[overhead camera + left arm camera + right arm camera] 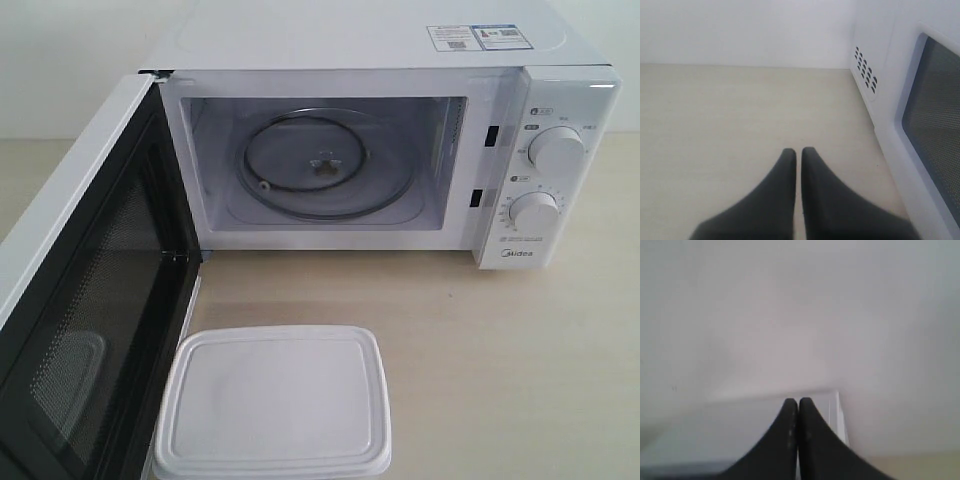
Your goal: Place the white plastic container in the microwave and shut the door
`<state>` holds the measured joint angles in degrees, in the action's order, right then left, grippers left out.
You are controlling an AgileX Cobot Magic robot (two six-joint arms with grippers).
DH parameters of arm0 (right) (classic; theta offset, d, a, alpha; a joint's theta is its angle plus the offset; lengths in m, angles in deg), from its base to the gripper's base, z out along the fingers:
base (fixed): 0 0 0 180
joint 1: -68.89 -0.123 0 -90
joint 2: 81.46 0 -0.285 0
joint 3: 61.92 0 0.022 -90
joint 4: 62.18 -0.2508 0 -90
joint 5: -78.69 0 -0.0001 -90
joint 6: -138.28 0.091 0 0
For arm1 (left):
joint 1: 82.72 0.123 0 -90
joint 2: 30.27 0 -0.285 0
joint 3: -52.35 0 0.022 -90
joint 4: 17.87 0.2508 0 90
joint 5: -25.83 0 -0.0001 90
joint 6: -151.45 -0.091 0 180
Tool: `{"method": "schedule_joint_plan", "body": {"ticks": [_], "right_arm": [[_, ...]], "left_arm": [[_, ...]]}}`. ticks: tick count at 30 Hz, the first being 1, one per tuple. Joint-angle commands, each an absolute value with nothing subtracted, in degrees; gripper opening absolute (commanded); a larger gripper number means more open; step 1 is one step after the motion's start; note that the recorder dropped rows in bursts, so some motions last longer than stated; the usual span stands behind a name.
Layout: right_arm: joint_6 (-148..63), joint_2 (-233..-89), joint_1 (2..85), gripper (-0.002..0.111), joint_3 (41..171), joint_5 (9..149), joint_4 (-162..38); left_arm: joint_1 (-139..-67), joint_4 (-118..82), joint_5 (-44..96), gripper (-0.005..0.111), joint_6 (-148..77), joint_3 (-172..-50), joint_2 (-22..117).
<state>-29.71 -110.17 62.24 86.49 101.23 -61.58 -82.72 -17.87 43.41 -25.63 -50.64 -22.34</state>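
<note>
The white plastic container (pixel 272 402) sits lidded on the table in front of the microwave (pixel 380 150), near the front edge. The microwave's cavity is exposed, with the glass turntable (pixel 325 162) inside. Its door (pixel 80 300) stands swung wide open to the left. Neither arm shows in the exterior view. In the left wrist view my left gripper (pixel 799 151) is shut and empty over bare table, beside the door's outer face (pixel 930 125). In the right wrist view my right gripper (pixel 798 401) is shut and empty, with a white edge of the microwave (pixel 837 415) behind it.
The pale wooden table (pixel 500 370) extends right of the container and in front of the microwave. Two dials (pixel 556 150) sit on the microwave's right panel. A white wall stands behind.
</note>
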Motion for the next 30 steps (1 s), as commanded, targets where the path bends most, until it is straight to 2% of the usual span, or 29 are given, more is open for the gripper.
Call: {"method": "schedule_joint_plan", "body": {"ticks": [1,8,13,17,25,30], "right_arm": [[-30.1,-113.4,62.6,0.0,86.5,111.7,-64.6],[-29.9,-113.6,62.1,0.0,86.5,113.0,-73.5],[-51.5,-117.3,58.6,0.0,83.3,120.5,-99.9],[-60.2,-120.4,55.6,0.0,78.6,125.4,-116.8],[-63.6,-128.0,50.9,0.0,68.4,127.6,-119.4],[-66.7,-137.0,45.2,0.0,64.9,126.6,-121.6]], "left_arm": [[-82.6,-17.9,43.4,0.004,-25.2,-50.4,-22.5],[-82.6,-17.9,43.4,0.004,-25.2,-50.4,-22.5],[-82.6,-17.9,43.4,0.004,-25.2,-50.4,-22.5],[-82.6,-17.9,43.4,0.004,-25.2,-50.4,-22.5],[-82.6,-17.9,43.4,0.004,-25.2,-50.4,-22.5],[-82.6,-17.9,43.4,0.004,-25.2,-50.4,-22.5]]}}
